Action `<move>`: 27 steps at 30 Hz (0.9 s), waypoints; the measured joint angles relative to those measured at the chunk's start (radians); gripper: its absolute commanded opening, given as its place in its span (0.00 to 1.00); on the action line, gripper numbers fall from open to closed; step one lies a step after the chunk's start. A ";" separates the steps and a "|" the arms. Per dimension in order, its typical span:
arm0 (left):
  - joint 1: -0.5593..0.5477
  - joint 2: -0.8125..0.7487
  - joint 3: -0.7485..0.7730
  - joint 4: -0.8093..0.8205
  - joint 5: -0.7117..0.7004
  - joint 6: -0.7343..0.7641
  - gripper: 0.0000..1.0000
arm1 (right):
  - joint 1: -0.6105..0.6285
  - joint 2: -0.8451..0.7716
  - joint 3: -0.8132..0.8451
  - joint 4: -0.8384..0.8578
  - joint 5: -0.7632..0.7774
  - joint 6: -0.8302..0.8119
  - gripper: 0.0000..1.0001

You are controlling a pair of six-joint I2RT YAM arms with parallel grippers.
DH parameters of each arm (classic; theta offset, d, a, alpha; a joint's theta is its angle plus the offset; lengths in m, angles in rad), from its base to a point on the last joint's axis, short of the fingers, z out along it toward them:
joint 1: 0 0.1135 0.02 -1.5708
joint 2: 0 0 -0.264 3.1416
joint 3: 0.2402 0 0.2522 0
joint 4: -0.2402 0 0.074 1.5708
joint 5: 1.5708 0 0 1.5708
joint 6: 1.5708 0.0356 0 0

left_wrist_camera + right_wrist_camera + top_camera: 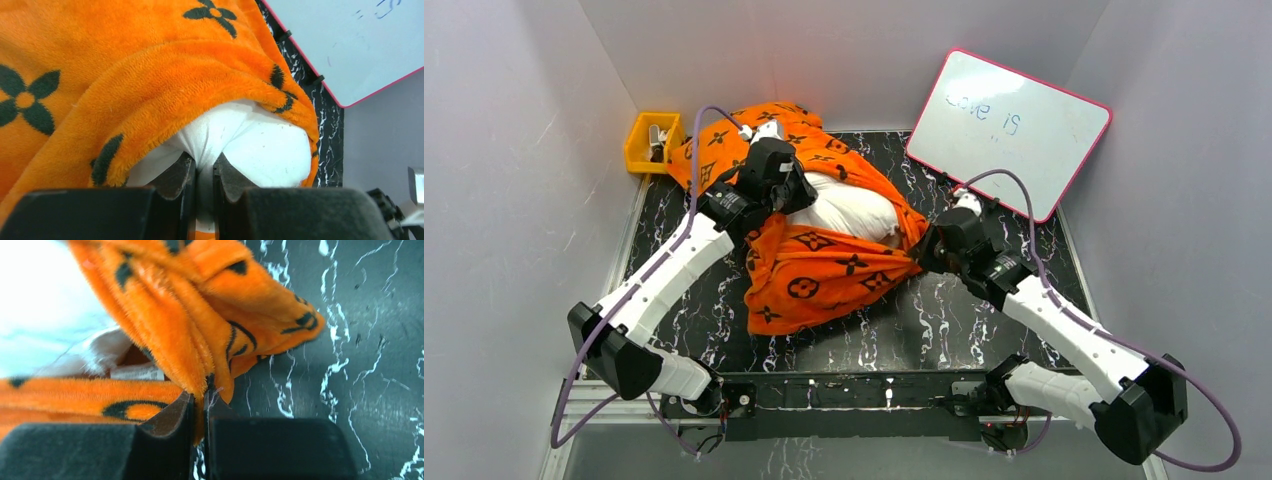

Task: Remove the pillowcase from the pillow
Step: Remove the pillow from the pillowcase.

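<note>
The orange pillowcase (824, 270) with black motifs lies in the middle of the table, open on top so the white pillow (854, 212) bulges out. My left gripper (796, 192) is shut on a pinch of the white pillow (260, 145), just below the pillowcase's folded-back rim (165, 80). My right gripper (927, 250) is shut on the pillowcase's edge (200, 340) at its right side, well above the table. The pillow (45, 305) and a small tag (136, 372) show inside the opening in the right wrist view.
A pink-framed whiteboard (1009, 125) leans at the back right, and it also shows in the left wrist view (350, 45). A yellow bin (652, 140) stands at the back left corner. The table is black marble-patterned (944, 330). Grey walls close in on both sides.
</note>
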 measured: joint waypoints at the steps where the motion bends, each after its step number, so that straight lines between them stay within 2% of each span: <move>1: 0.000 0.000 0.019 -0.009 -0.002 0.006 0.00 | -0.029 0.004 0.000 0.018 -0.014 0.003 0.14; 6: 0.002 -0.027 0.050 -0.035 -0.002 0.026 0.00 | -0.276 0.072 0.002 0.099 -0.193 -0.016 0.15; 9: 0.011 -0.058 0.051 -0.043 0.013 0.025 0.00 | -0.357 0.148 0.005 0.118 -0.296 -0.035 0.22; 11: 0.014 -0.072 0.051 -0.055 0.033 0.021 0.00 | -0.364 0.200 0.015 0.129 -0.362 -0.047 0.40; 14: 0.032 -0.082 0.041 -0.042 0.078 -0.002 0.00 | -0.355 0.255 0.034 0.121 -0.416 -0.097 0.77; 16: 0.046 -0.097 -0.003 0.018 0.108 -0.026 0.00 | -0.324 0.264 0.055 0.095 -0.397 -0.134 0.87; 19: 0.053 -0.103 -0.069 0.122 0.141 -0.056 0.00 | -0.252 0.241 0.110 0.064 -0.354 -0.197 0.94; 22: 0.041 -0.063 -0.074 0.194 0.159 -0.056 0.00 | -0.201 0.146 0.168 0.058 -0.347 -0.232 0.95; 24: 0.021 -0.007 -0.035 0.219 0.161 -0.042 0.00 | -0.185 0.050 0.222 0.063 -0.348 -0.251 0.95; 27: -0.011 0.089 0.050 0.243 0.160 -0.017 0.00 | -0.127 -0.012 0.280 0.077 -0.350 -0.273 0.94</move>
